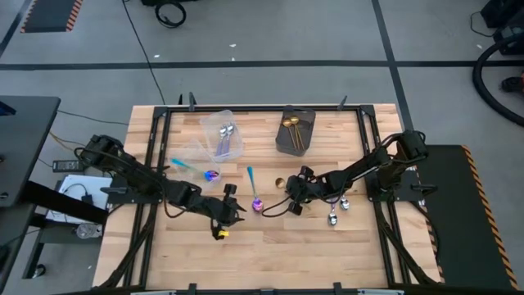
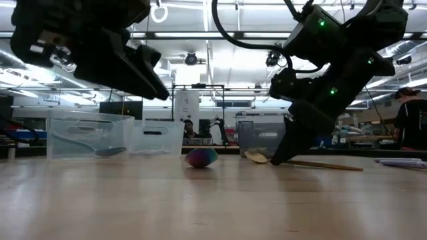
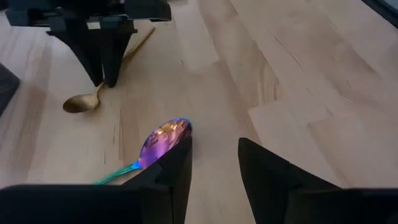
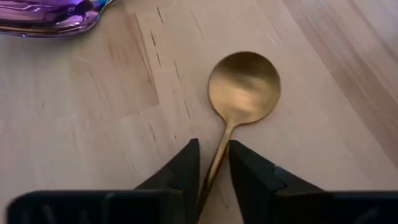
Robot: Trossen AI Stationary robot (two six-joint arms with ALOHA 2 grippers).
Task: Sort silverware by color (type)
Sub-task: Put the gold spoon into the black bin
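Right gripper (image 4: 213, 168) closing on gold spoon (image 4: 242, 87) (round matte bowl) at its handle

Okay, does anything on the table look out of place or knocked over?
No: both clear tubs stand upright with spoons inside. Nothing seems damaged; loose spoons still lie unsorted, like the gold spoon between the right gripper fingers.

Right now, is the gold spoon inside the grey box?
No, the gold spoon lies on the wooden table, its handle between the right claw's fingers.

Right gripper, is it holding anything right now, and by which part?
The right gripper has its fingers around the gold spoon at the handle just below the bowl; the spoon lies on the table.
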